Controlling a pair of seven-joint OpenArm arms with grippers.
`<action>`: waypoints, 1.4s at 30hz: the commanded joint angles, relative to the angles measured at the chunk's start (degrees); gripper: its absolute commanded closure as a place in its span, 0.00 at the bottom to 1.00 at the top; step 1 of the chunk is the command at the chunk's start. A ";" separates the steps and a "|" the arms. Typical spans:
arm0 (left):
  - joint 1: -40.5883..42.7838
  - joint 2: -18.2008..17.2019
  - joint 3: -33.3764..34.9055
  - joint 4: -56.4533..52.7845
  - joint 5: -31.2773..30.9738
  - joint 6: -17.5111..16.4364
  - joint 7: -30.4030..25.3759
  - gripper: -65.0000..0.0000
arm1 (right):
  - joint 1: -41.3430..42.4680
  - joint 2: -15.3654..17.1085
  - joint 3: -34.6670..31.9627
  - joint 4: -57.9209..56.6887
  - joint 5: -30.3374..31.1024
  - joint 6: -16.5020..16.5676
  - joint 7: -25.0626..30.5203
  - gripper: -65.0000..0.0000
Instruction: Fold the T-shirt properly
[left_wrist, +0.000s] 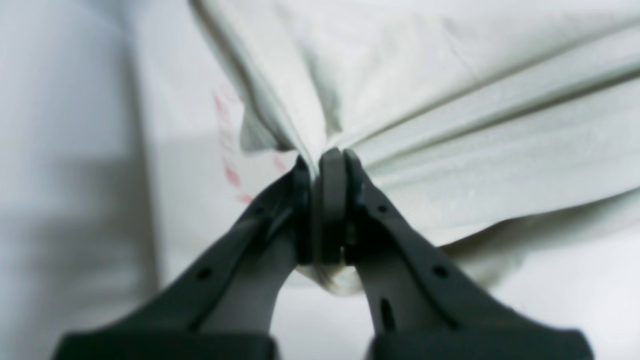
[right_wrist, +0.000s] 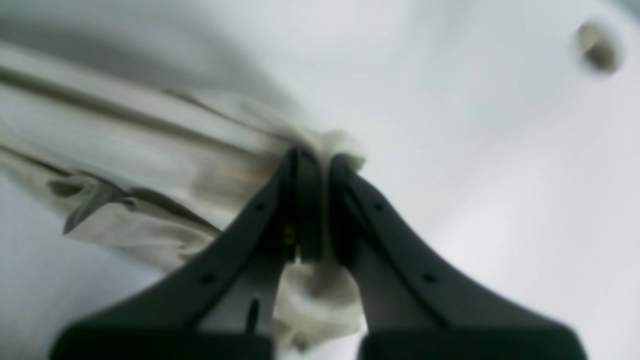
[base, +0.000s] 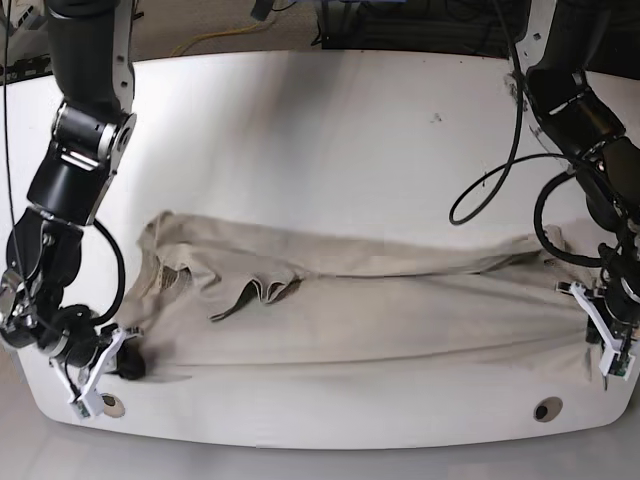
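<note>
The beige T-shirt (base: 380, 300) is held up in the air, stretched sideways above the front half of the white table (base: 330, 130), wrinkled, with a loose flap near its middle left. In the base view my left gripper (base: 588, 318) is at the shirt's right end, and my right gripper (base: 132, 364) is at its lower left corner. The left wrist view shows the left gripper (left_wrist: 327, 160) shut on a bunched edge of the T-shirt (left_wrist: 475, 125), with taut folds fanning away from it. Seen from the right wrist, the right gripper (right_wrist: 317, 160) is likewise shut on gathered T-shirt (right_wrist: 150, 145) cloth.
The table's front edge runs just below both grippers, with a round hole (base: 547, 409) near the front right and another hole (base: 110, 404) at the front left. Black cables (base: 490, 190) hang off the right-hand arm. Faint pink marks (left_wrist: 230, 175) show on the table.
</note>
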 joint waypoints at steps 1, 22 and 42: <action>-5.25 -1.14 -0.33 3.83 1.23 0.25 1.06 1.00 | 6.53 2.84 0.20 0.88 -0.27 -0.36 -0.28 1.00; -20.11 -5.45 7.14 7.08 0.71 0.25 2.55 1.00 | 24.11 8.82 -7.45 1.14 4.75 -0.36 -9.69 1.00; 18.14 -7.47 4.24 13.41 -14.94 0.25 2.55 1.00 | -20.81 9.52 8.28 13.28 17.05 -0.36 -9.87 1.00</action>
